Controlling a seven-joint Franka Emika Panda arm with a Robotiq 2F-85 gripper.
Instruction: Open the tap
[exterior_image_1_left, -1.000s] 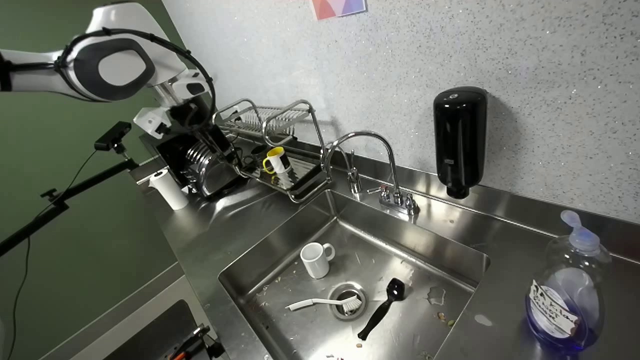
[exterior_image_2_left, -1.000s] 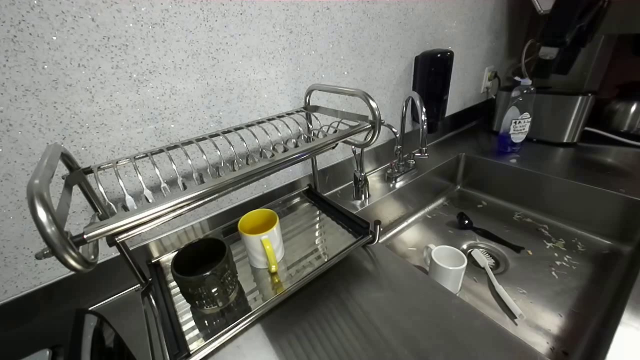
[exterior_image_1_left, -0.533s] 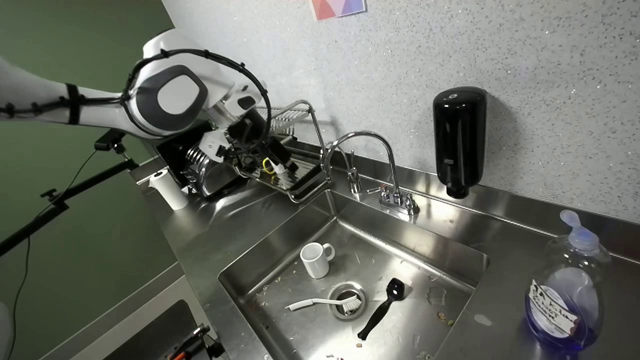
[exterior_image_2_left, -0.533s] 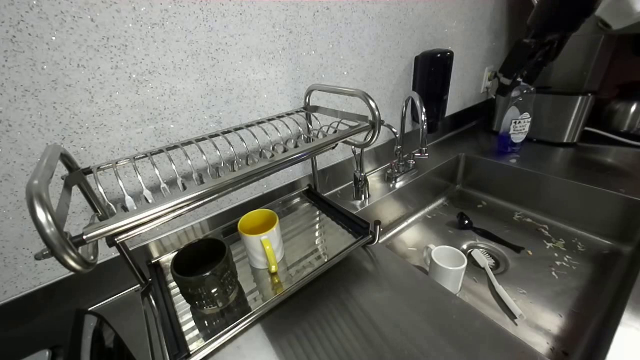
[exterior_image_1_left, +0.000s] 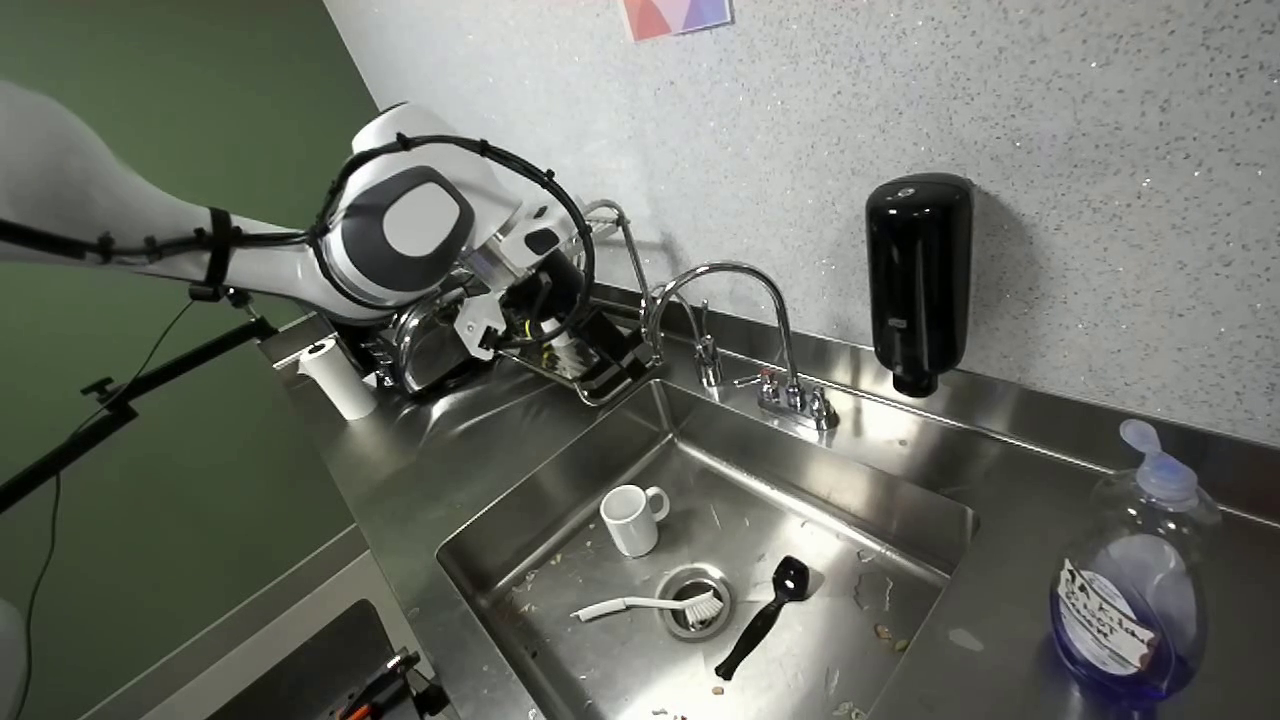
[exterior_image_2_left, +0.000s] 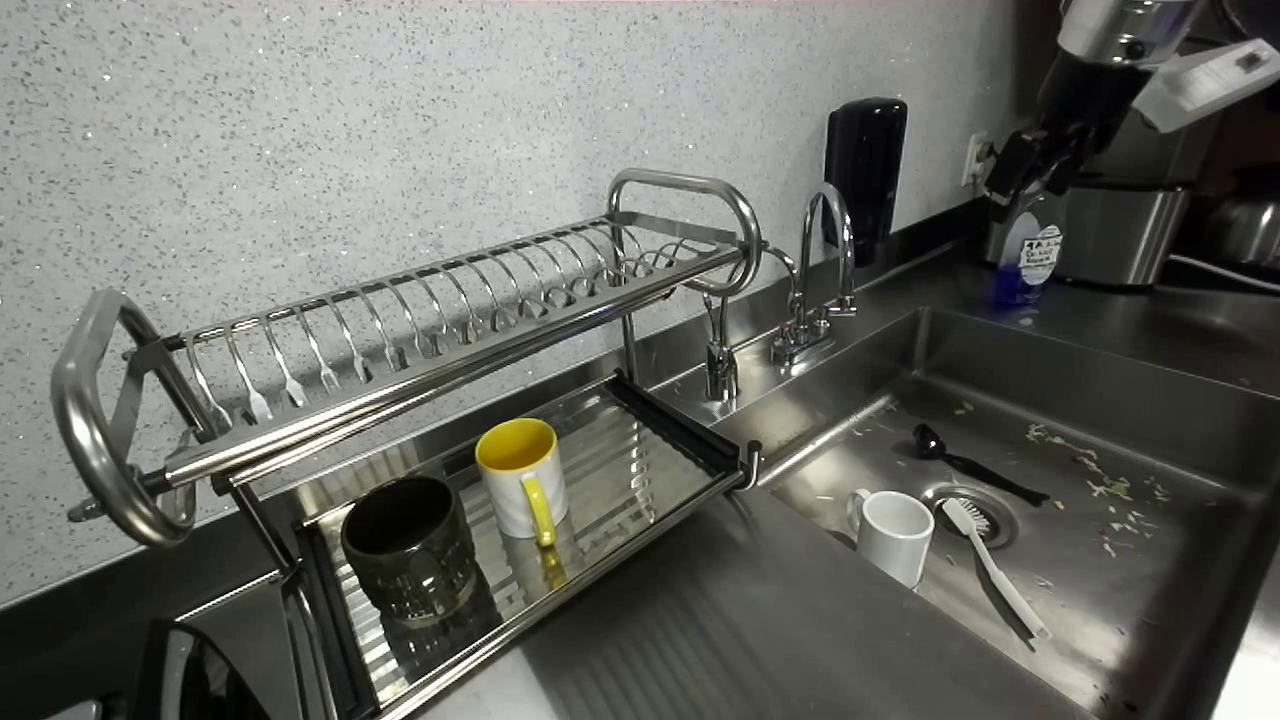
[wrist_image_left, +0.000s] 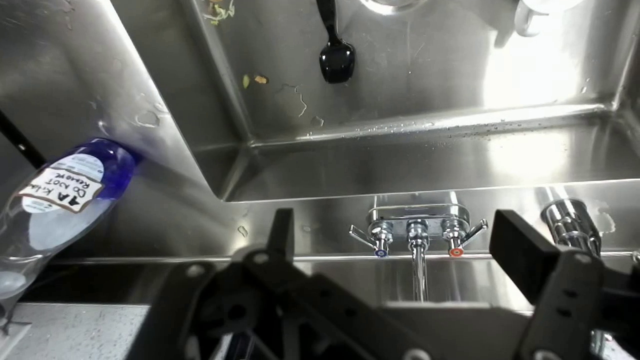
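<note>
Wrist view: one black two-fingered gripper (wrist_image_left: 392, 225), fingers parted wide. One shiny chrome tap (wrist_image_left: 418, 227) with thin arched gooseneck spout, mounted on the flat steel ledge (wrist_image_left: 320, 227) behind the rectangular stainless-steel sink (wrist_image_left: 375, 172); one blue-capped lever handle (wrist_image_left: 381, 246), one red-capped lever handle (wrist_image_left: 455, 245), both angled outward. In an exterior view, the tap (exterior_image_2_left: 800, 347) stands apart from the gripper. Sink contents: one white cylindrical mug (exterior_image_1_left: 630, 525), upright; one white brush (exterior_image_1_left: 642, 603), bristles over the round metal drain (exterior_image_1_left: 695, 633); one glossy black spoon (exterior_image_1_left: 757, 628), near the brush. Speckled grey wall (exterior_image_1_left: 1100, 200): one glossy black dispenser (exterior_image_1_left: 920, 280). Steel counter (exterior_image_1_left: 1000, 550): one transparent bottle (exterior_image_1_left: 1135, 590), blue liquid inside, upright.
</note>
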